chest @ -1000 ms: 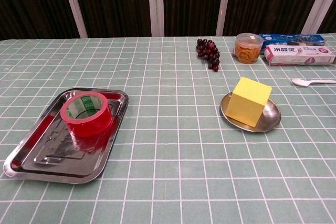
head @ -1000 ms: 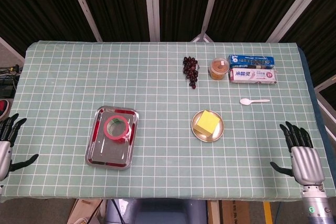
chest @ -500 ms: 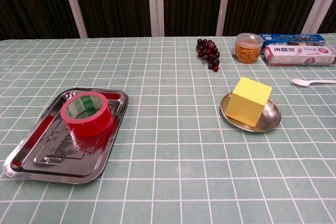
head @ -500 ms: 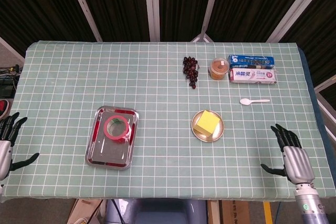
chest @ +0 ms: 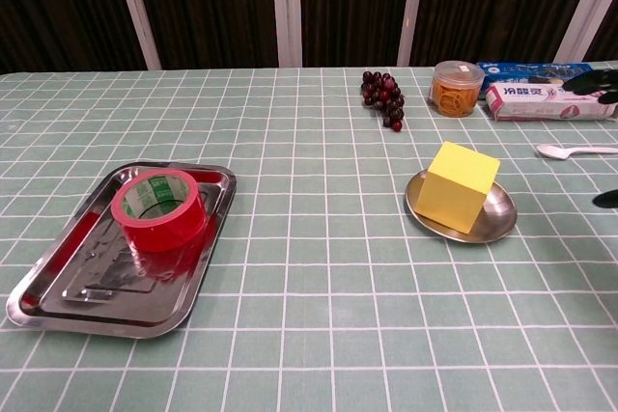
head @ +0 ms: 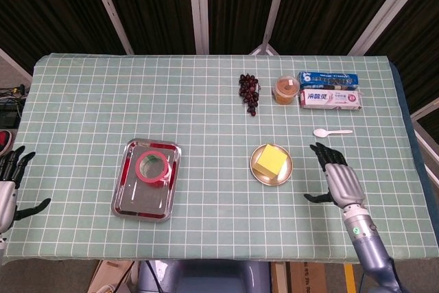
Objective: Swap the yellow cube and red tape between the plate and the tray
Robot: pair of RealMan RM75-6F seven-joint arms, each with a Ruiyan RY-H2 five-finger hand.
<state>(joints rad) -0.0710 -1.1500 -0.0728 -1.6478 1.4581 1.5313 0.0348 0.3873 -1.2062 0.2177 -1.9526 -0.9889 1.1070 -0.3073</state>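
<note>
Hovering right hand (head: pixel 337 178): my fingers apart, just beside plate (head: pixel 283 177)
Left hand (head: pixel 8 186): fingers apart, at table edge (head: pixel 27 135)

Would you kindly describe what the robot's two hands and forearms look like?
Both the right hand and the left hand have black fingers on a silver-grey palm shell. The right wrist is a silver-grey cylinder with a small green mark.
</note>
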